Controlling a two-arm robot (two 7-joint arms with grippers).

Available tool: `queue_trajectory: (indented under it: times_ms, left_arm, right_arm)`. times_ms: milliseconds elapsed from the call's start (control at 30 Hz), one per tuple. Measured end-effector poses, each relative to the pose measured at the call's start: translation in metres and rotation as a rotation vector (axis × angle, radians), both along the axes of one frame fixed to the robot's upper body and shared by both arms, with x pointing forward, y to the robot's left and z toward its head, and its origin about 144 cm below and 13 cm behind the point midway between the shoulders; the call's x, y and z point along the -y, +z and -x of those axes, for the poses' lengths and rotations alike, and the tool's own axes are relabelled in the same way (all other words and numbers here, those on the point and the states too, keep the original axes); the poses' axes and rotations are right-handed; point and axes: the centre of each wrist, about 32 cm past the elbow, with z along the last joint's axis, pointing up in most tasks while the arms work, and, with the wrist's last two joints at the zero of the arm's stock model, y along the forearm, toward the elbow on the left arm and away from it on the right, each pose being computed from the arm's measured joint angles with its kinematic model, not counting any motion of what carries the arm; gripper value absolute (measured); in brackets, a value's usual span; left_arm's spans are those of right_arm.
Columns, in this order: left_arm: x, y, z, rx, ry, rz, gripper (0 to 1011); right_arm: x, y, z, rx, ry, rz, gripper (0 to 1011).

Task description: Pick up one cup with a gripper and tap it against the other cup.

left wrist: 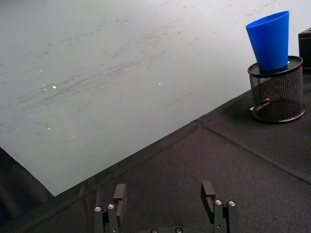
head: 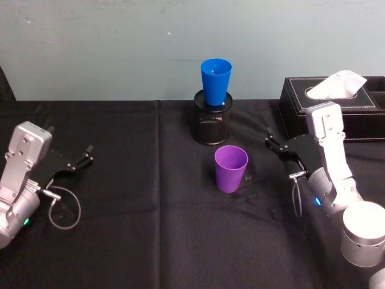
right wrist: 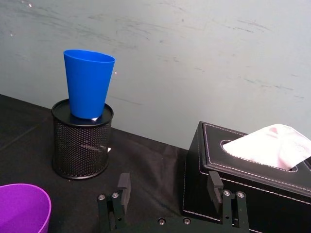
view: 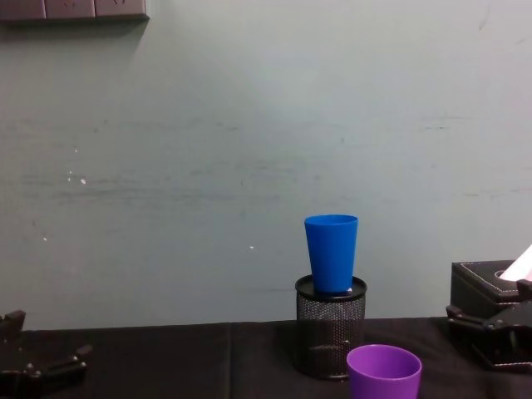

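meanwhile the purple cup (head: 231,168) stands upright on the black bench (head: 150,241) at the centre of the head view, untouched. above it in the frame the blue cup (head: 216,81) sits on top of the mesh pot (head: 212,123). the left tool (head: 83,158) at the left edge and the right tool (head: 274,143) at the right both gape, holding nothing.

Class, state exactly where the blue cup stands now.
The blue cup stands upright on top of the black mesh pen pot at the table's back centre, behind the purple cup.
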Motion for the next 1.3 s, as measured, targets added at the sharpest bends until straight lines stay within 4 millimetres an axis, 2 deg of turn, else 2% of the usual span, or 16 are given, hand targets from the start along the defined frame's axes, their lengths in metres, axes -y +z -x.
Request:
queue_trajectory:
  times_ms: [1300]
  left_arm:
    - [0.0,0.0,0.0,0.0,0.0,0.0,1000]
  right_arm:
    - [0.0,0.0003,0.0006,0.0,0.006,-0.004,1003]
